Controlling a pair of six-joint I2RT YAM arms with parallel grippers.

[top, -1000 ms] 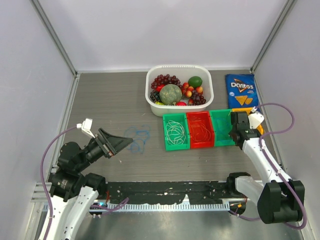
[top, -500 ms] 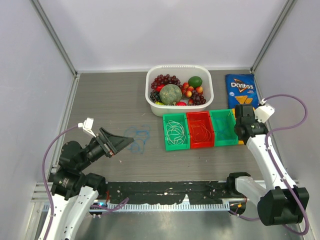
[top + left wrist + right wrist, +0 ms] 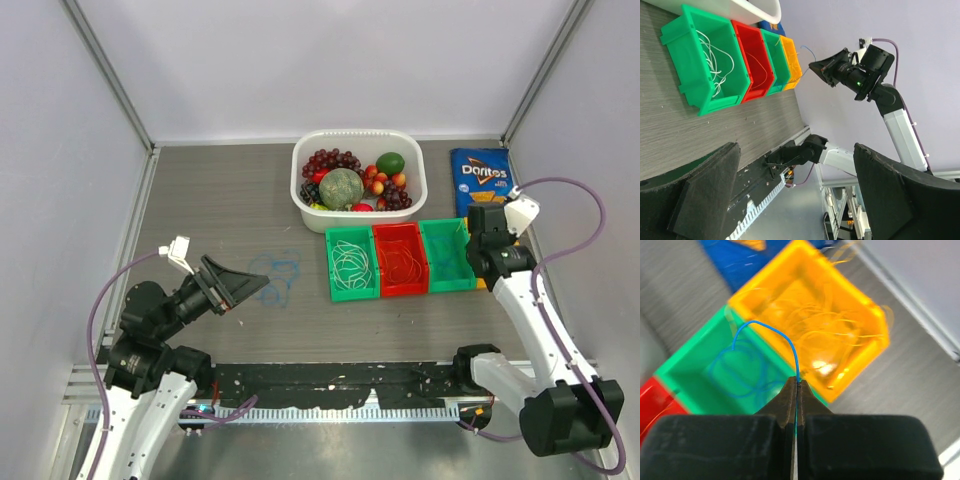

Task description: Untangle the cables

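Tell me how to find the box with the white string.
Find the white fruit basket on the table. In the row of bins in front of it, take the left-end green bin: only it holds white cable.

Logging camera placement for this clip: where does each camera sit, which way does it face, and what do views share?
Top external: above and behind the arms, looking down on the table and bins; left arm and right arm show.
Left wrist: on the left arm, facing along the bins; own open fingers frame the bottom, right hand beyond.
Right wrist: on the right arm, looking down past shut fingers at the blue cable, green bin, yellow bin.
Shared: both wrist views show the right hand pinching the blue cable.
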